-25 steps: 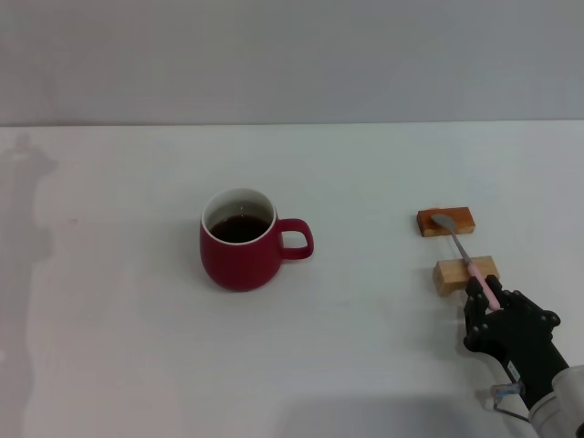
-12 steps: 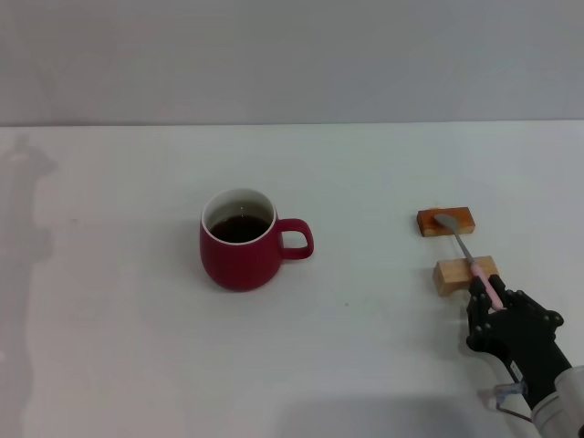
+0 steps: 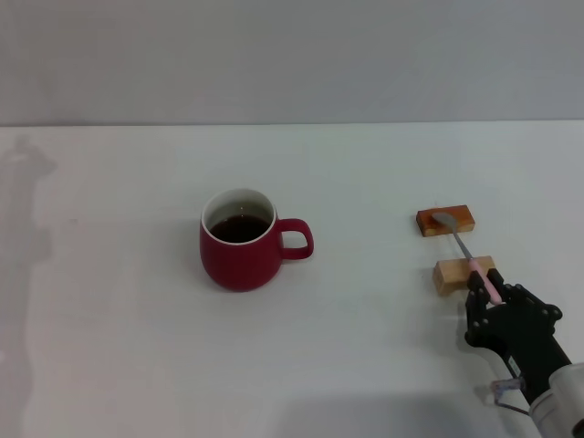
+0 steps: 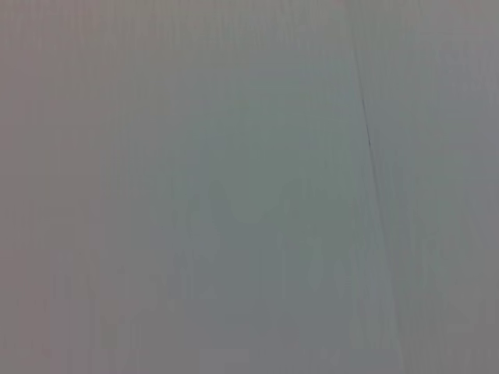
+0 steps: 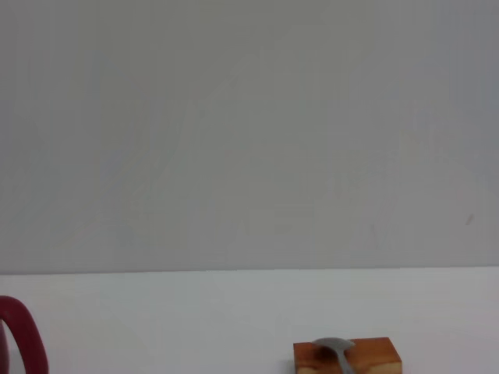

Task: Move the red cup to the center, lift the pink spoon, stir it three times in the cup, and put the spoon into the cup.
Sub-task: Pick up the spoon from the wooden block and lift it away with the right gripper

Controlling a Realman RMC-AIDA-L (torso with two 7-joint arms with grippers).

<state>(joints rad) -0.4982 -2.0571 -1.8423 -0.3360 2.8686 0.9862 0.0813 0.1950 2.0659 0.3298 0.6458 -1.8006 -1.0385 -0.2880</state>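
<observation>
Dark-red ceramic is your landmark: the red cup [image 3: 240, 240] stands upright on the white table [image 3: 128, 347], near the middle of it, its loop handle turned toward the robot's right and dark liquid showing inside its white wall. You will find no brand, label or readable writing on the cup, the spoon or the blocks.

Well to the right of the cup, two small wooden blocks carry the pink spoon [image 3: 467, 253]. Its grey bowl rests on the darker block [image 3: 446, 221], the one farther from the robot, and its neck crosses the paler block [image 3: 465, 275] nearer the robot. From there the pale pink handle runs back into the right gripper [image 3: 494, 302].

That black right gripper sits low at the table's near right edge, farther from the cup than both blocks. Its fingers [image 3: 476, 290] crowd around the handle's end, and they are closed on it.

Between the cup and the blocks you have only bare white tabletop.

From the right wrist camera you can see the darker block with the spoon bowl on it, and a sliver of the cup's handle off to one side. The left wrist view shows only a plain grey surface, and the left gripper shows nowhere.
</observation>
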